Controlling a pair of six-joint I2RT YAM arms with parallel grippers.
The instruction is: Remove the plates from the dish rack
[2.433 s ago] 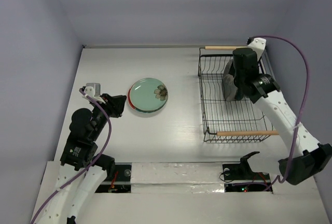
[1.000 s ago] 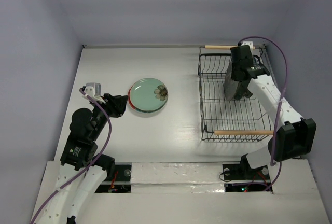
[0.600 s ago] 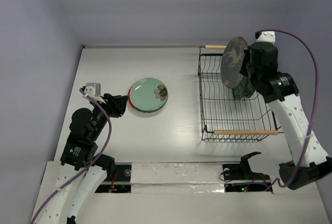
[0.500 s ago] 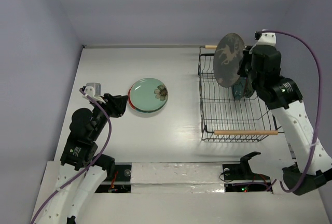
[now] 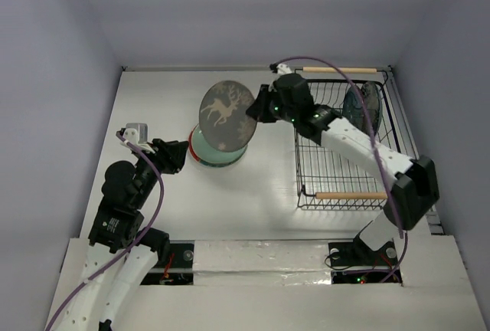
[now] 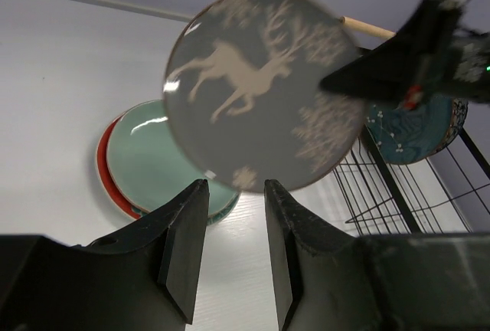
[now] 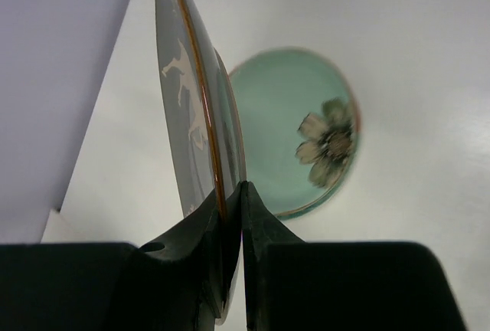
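Left pincer [image 5: 174,155] parted, empty, pointing at plate stack. Just beyond, on white surface [image 5: 153,101]: 2 round plates stacked flat, pale green plate [image 6: 145,155] with flower on red plate [image 6: 102,174]. Above stack: 1 glossy grey-brown deer plate [image 5: 226,114], airborne, on edge, face toward left arm, rim clamped by right pincer [image 5: 256,109]. Far right: black wire dish rack [image 5: 337,170], 2 wooden handles [image 5: 348,195], 1 dark teal plate [image 5: 358,105] and 1 grey-brown plate seen upright inside.

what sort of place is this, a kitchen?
Likely a robot test cell, not a kitchen: a white table boxed in by plain walls, a left arm and right arm bolted at its near edge, plus a dish rack and plates.
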